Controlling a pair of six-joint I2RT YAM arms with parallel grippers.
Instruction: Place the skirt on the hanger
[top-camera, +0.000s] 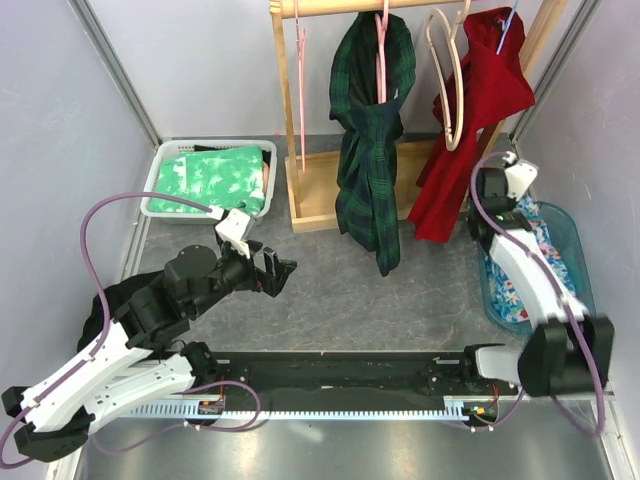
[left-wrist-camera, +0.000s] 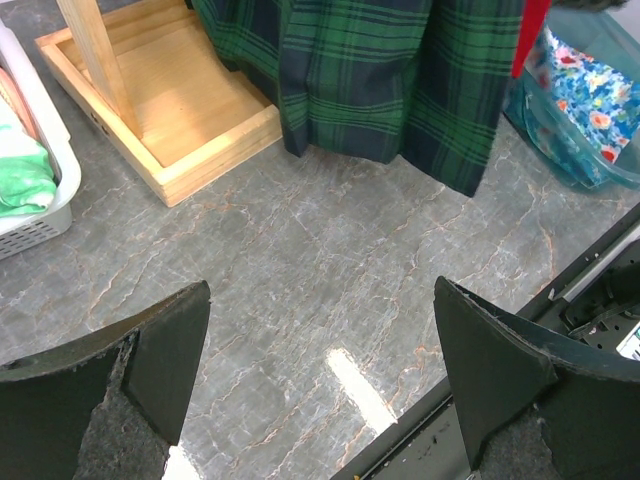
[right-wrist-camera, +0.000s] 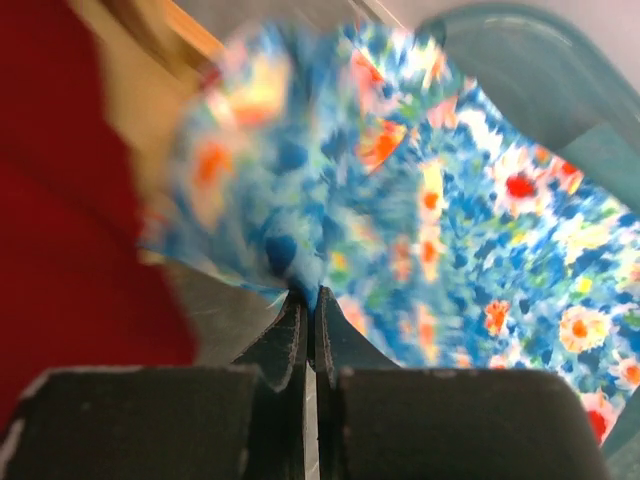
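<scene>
Two arms show in the top view. The left gripper (top-camera: 280, 272) sits high over the grey marbled table (top-camera: 400, 290), left of centre, with its fingers spread and nothing in them. The right gripper (top-camera: 489, 208) is at the far right, over the far-left corner of the translucent teal plastic bin (top-camera: 585, 270) and just beside the hem of the red hanging garment (top-camera: 480, 110). Its finger state cannot be read from here. The blue floral skirt (top-camera: 540, 240) lies bunched in that bin, below and near of the right gripper. The empty cream curved hanger (top-camera: 447, 80) hangs on the rail at the far side, between the dark green plaid garment (top-camera: 370, 150) and the red one.

Left wrist view: the black fingers (left-wrist-camera: 160, 350) are wide apart with only bare table between them. The plaid hem hangs beyond them, and the wooden rack base (left-wrist-camera: 170, 110) is at far left. The skirt in the bin is at far right, well apart from this gripper.

Right wrist view: the jaws are pressed together on a fold of the skirt at their tips. The cloth bunches upward from the pinch and is blurred. Red fabric fills the left, and the bin wall shows at upper right.
</scene>
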